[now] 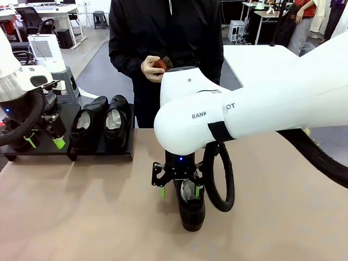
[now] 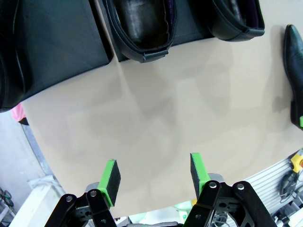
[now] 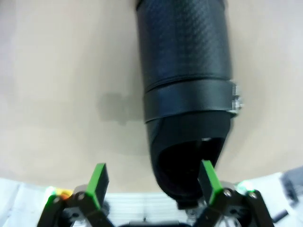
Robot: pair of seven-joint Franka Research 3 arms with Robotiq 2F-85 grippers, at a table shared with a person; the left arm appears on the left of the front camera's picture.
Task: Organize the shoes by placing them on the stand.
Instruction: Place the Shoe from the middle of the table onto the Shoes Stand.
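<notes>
Shoes sit in three places across the tan table: two glossy black ones stand side by side on the right section of the low black stand at the table's far left, each with white paper in its opening, their heels toward the robot's side; another shoe stands alone on the table near the middle, heel toward the robot, white paper visible inside. The right pincer hangs over that lone shoe's heel end, jaws spread wide with one green pad on either side of it; in the right wrist view the shoe's dark opening lies between the fingers, close to the right pad, and whether a pad touches the leather cannot be told. The left pincer hovers at the stand's left section, its jaws parted and holding nothing; the left wrist view shows bare table between its green pads. A dark shape, possibly a fourth shoe, lies under the left arm on that section. Behind the table a person in black holds a small reddish-brown brush in one hand.
</notes>
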